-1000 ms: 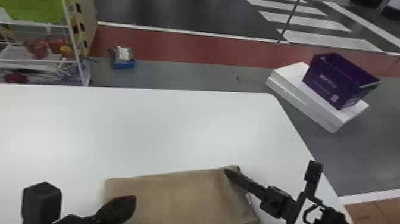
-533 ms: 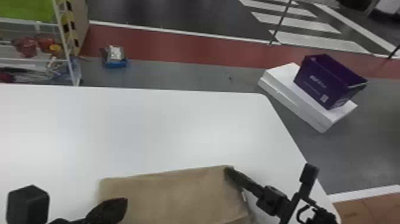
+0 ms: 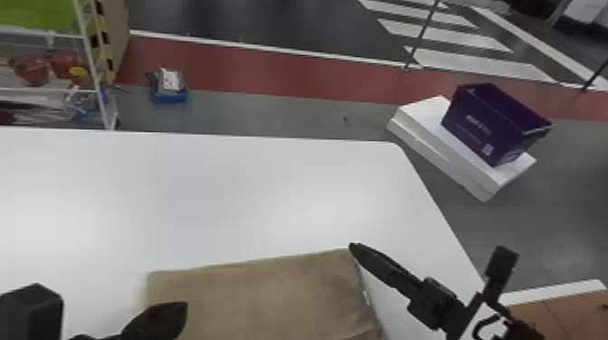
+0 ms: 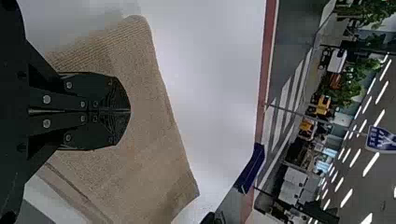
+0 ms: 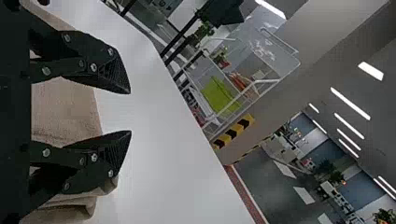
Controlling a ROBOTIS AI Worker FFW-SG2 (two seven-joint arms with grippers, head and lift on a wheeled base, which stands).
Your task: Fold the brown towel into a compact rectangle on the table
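The right hand [image 3: 354, 247] is wide, with its two fingers well apart. White surface [image 3: 217, 190] shows between the tips. It comes in from the near right, and its tips are at the far right corner of the brown towel [image 3: 262, 298]. I can't tell if they touch it. The left hand [image 3: 184, 308] is narrow, its two fingers pressed flat together. It is over the left part of the towel, and I can't tell if it touches the cloth.

The brown towel lies flat on the near part of the surface. Its far edge is almost straight and goes from left to right. That edge slants a bit, so its right end is farther away than its left end. The long way of the towel looks like left to right too, but its near part is cut off in the head view, so I can't be sure. The right wrist view shows thick, soft folds in the cloth. A tiny white tag [image 3: 366, 297] is on the towel's right edge.

Past the surface, to the far right, a purple box [image 3: 491, 124] sits tilted on flat white boxes [image 3: 434, 140] on the floor [image 3: 289, 115]. A white rack [image 3: 97, 68] stands at the far left.
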